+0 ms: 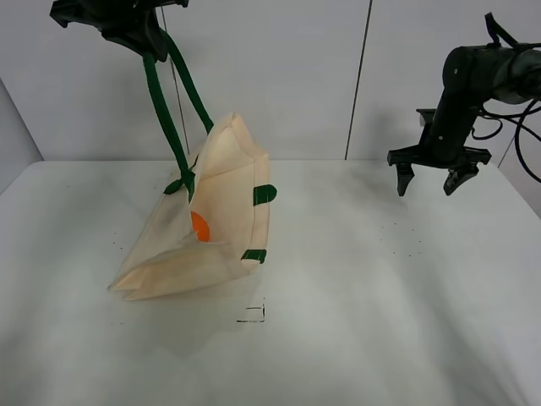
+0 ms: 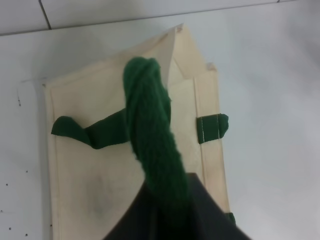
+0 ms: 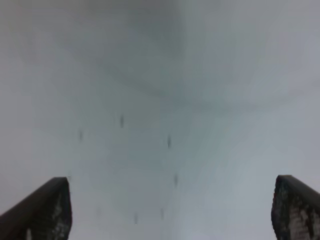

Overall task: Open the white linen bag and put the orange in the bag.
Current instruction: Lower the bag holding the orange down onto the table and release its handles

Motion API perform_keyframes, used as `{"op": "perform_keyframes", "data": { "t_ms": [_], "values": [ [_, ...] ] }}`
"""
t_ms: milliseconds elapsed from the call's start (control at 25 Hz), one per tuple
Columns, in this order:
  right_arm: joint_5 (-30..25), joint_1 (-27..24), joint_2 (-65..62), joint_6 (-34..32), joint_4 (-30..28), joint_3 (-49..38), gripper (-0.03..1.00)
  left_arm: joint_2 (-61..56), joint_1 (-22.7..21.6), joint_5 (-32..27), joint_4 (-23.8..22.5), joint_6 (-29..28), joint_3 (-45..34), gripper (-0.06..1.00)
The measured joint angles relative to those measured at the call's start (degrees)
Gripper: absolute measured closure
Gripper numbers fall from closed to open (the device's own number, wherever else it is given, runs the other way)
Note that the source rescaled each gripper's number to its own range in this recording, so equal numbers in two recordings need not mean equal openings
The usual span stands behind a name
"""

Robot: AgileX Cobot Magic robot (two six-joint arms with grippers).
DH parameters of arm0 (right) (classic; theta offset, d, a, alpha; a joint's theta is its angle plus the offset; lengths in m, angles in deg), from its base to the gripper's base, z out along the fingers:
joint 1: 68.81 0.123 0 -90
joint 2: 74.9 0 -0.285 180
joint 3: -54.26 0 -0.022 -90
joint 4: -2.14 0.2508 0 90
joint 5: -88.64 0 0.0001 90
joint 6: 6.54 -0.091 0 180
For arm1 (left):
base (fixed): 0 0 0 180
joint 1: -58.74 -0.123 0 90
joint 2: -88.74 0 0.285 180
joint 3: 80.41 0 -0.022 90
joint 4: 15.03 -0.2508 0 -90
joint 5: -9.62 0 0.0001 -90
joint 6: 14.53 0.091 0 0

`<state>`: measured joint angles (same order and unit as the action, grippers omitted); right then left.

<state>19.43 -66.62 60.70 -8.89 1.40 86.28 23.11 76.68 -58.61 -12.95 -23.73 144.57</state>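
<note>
Scene: seen from a high camera, a white table [image 1: 380,296] stood before a pale wall, with one robot arm on each side.
Bag [image 1: 221,211]: a cream cloth tote sat at about 9 o'clock from the table's centre. Its low end rested on the table and its top end hung in the air, the mouth gaping toward the camera.
Handle [image 1: 167,118]: a dark green strap ran from the bag's mouth up toward 11 o'clock, pulled taut.
Tabs [image 1: 264,194]: short green tabs showed on the bag's edge, at 3 o'clock from its mouth.
Orange [image 1: 200,227]: it lay inside the bag, a bright patch showing through the mouth, partly hidden by cloth.
Left gripper [image 1: 145,41]: at 11 o'clock, high above the table, it was clenched on the handle. Its wrist camera showed the twisted strap pinched in the dark jaws, with the bag hanging below.
Right gripper [image 1: 428,188]: at 2 o'clock, well apart from the bag, it hung above the table, pointing down. It was released, jaws spread wide, holding nothing. Its wrist camera showed only blurred table between the two fingers [image 3: 45,212].
</note>
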Motion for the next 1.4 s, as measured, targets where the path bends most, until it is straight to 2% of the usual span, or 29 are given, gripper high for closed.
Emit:
{"op": "perform_keyframes", "data": {
  "t_ms": [80, 400, 640, 760, 1000, 1160, 1400],
  "values": [
    [0.0, 0.0, -4.27, 0.13, -0.01, -5.77, 0.1, 0.0, 0.0, 0.0, 0.0, 0.0, 0.0, 0.94],
    [-0.05, 0.0, -28.47, 0.36, -0.01, -39.1, 0.1, 0.0, 0.0, 0.0, 0.0, 0.0, 0.0, 0.94],
    [0.12, 0.0, -52.82, 0.55, -0.01, -61.31, 0.11, 0.0, 0.0, 0.0, 0.0, 0.0, 0.0, 0.94],
    [2.83, 0.0, -66.77, 0.55, -0.01, -68.95, 0.11, 0.0, 0.0, 0.0, 0.0, 0.0, 0.0, 0.94],
    [11.43, 0.0, -93.77, 0.55, -0.01, -78.55, 0.11, 0.0, 0.0, 0.0, 0.0, 0.0, 0.0, 0.94],
    [11.07, 0.0, -110.36, 0.81, -0.01, -80.63, 0.11, 0.0, 0.0, 0.0, 0.0, 0.0, 0.0, 0.94],
    [11.01, 0.0, -125.91, 0.98, -0.01, -80.9, 0.11, 0.0, 0.0, 0.0, 0.0, 0.0, -0.27, 0.94]
  ]
}}
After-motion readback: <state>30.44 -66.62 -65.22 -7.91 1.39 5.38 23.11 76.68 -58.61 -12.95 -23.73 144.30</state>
